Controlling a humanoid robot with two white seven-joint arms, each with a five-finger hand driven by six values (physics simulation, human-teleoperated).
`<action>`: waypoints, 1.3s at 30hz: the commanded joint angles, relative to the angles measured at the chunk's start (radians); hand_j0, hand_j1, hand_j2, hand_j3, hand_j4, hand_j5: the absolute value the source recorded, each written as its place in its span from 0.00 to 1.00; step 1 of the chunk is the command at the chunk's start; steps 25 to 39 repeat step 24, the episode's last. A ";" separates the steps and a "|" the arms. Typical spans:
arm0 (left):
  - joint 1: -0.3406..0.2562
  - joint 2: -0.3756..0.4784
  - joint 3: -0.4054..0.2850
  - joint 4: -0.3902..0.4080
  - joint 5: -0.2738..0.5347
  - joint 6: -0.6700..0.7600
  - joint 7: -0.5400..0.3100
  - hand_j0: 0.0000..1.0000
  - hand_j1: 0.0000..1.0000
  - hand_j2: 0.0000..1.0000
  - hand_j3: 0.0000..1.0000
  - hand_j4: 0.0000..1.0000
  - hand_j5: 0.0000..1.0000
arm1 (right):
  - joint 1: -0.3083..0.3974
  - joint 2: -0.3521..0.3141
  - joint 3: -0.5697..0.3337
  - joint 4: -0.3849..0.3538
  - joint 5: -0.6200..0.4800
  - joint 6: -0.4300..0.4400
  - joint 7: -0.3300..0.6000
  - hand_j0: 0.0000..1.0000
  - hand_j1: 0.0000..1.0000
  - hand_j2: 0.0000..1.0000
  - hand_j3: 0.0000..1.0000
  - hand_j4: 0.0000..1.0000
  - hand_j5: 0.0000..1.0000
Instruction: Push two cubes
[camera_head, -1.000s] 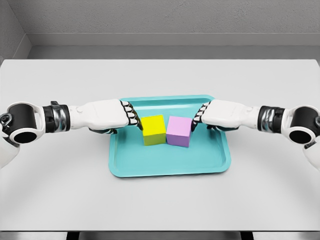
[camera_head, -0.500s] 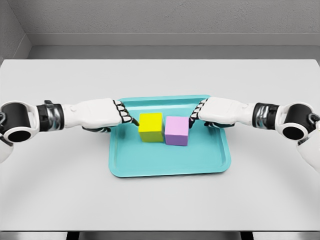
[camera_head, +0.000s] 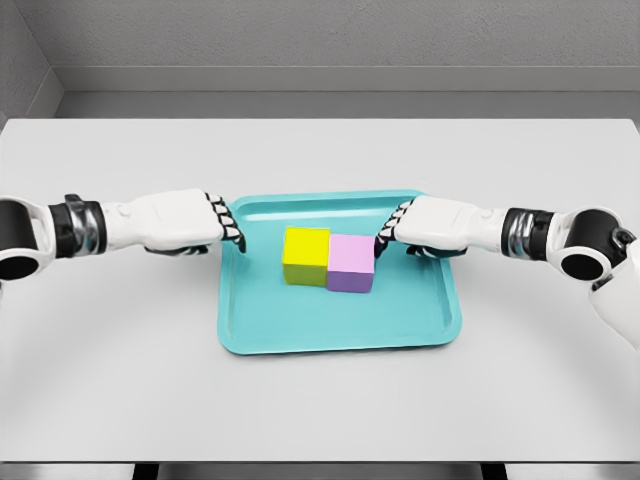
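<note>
Cubes sit side by side and touching near the middle of the teal tray (camera_head: 240, 335), the yellow cube (camera_head: 305, 256) at nine o'clock of the purple cube (camera_head: 350, 263); the tray lies on the grey worktop (camera_head: 320, 150). Left robot hand (camera_head: 205, 222) hovers at the tray's nine o'clock rim, fingers curled together on nothing, well apart from the yellow cube; right robot hand (camera_head: 405, 228) has its curled fingers just beside the purple cube's three o'clock face, gripping nothing, and contact I cannot confirm. Judged risk: with no support at nine o'clock, a further push from three o'clock could slide both cubes toward the left rim, or twist the purple cube off the yellow one if the push lands off-centre; the light tray might also shift on the worktop.
</note>
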 joint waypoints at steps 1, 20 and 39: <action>0.000 0.018 0.012 0.000 0.007 0.002 0.001 0.64 0.64 0.64 0.64 0.64 0.64 | -0.002 -0.001 0.000 0.005 -0.005 0.002 0.000 0.61 0.61 0.61 0.61 0.61 0.61; 0.006 0.217 0.124 0.066 0.126 0.002 0.008 1.00 1.00 1.00 1.00 1.00 1.00 | 0.015 -0.280 -0.234 0.007 -0.128 0.002 -0.008 1.00 1.00 1.00 1.00 1.00 1.00; 0.006 0.237 0.131 0.067 0.142 0.002 0.007 1.00 1.00 1.00 1.00 1.00 1.00 | 0.025 -0.277 -0.234 0.007 -0.128 0.002 -0.008 1.00 1.00 1.00 1.00 1.00 1.00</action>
